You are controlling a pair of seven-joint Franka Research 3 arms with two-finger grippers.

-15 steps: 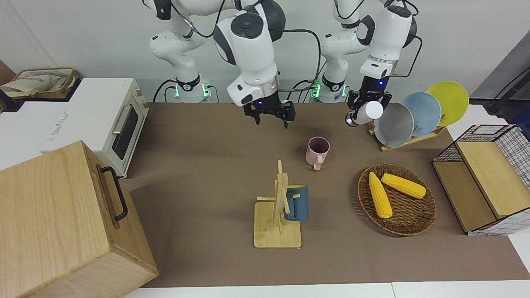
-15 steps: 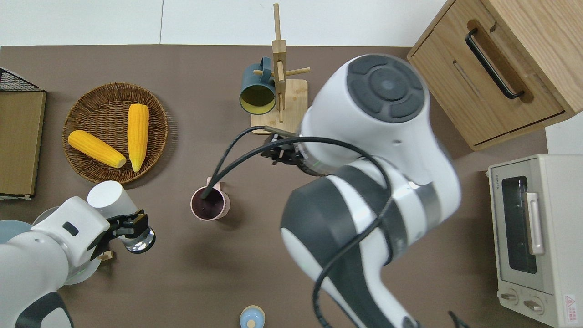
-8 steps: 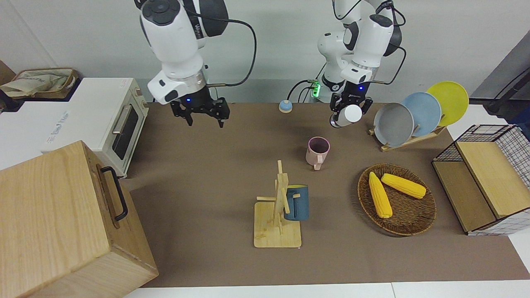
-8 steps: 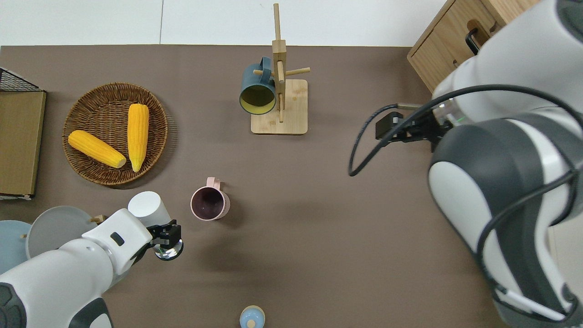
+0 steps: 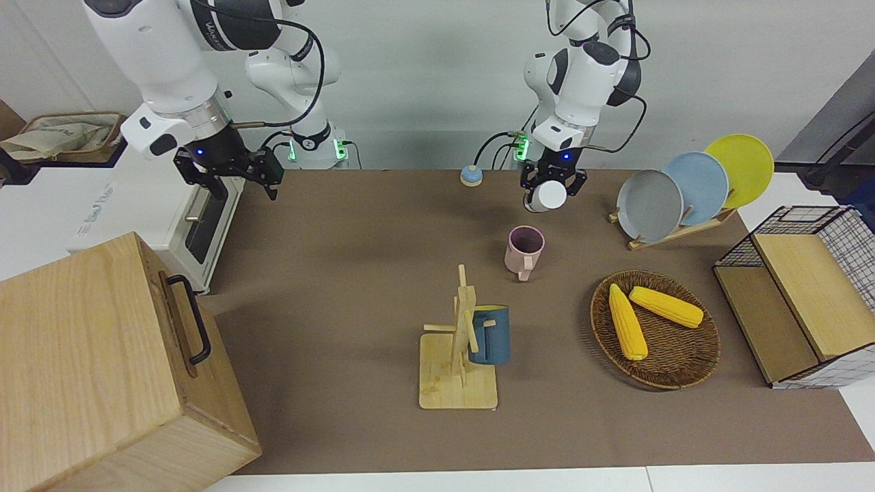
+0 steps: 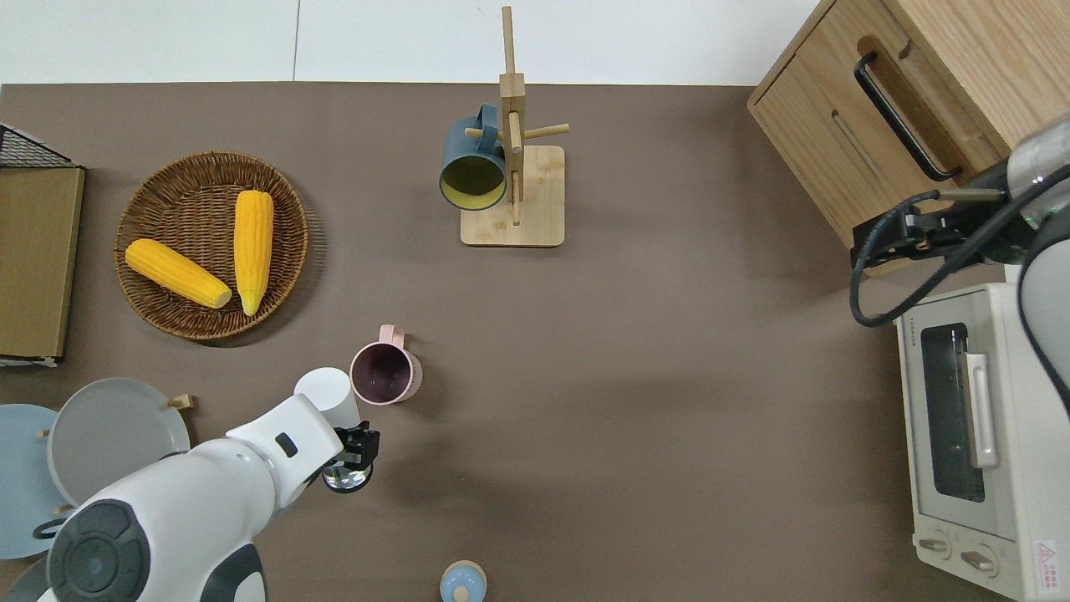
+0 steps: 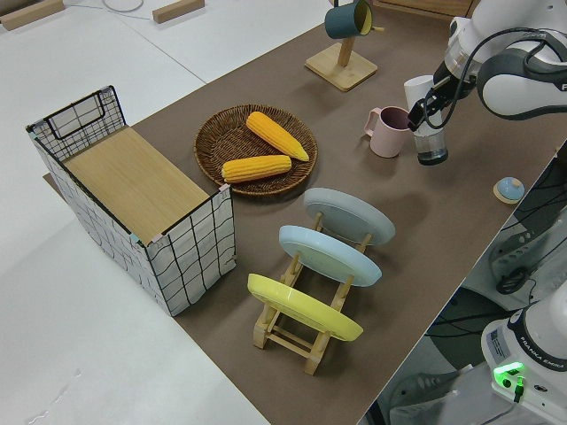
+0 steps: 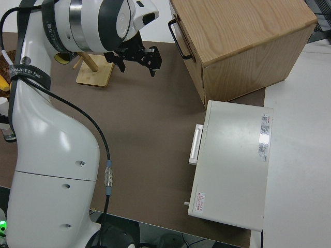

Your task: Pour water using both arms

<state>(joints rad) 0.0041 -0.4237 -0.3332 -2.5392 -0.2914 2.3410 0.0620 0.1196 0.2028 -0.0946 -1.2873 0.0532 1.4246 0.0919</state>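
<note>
So the left gripper (image 6: 347, 451) has its jaws clamped on a tilted bottle (image 6: 328, 391), at the pink mug's (image 6: 384, 374) 8 o'clock seen overhead. Right gripper (image 5: 229, 179), jaws spread and empty, is moving.

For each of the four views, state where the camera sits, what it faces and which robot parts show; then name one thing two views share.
Front: across the table, facing both arms; left gripper holds a white-capped clear bottle.
Overhead: above, looking down; left arm, right gripper.
Left side: raised at the left arm's end, along the wooden plate rack; left arm.
Right side: above the right arm, toward the white toaster oven.
Shared: the pink mug.
</note>
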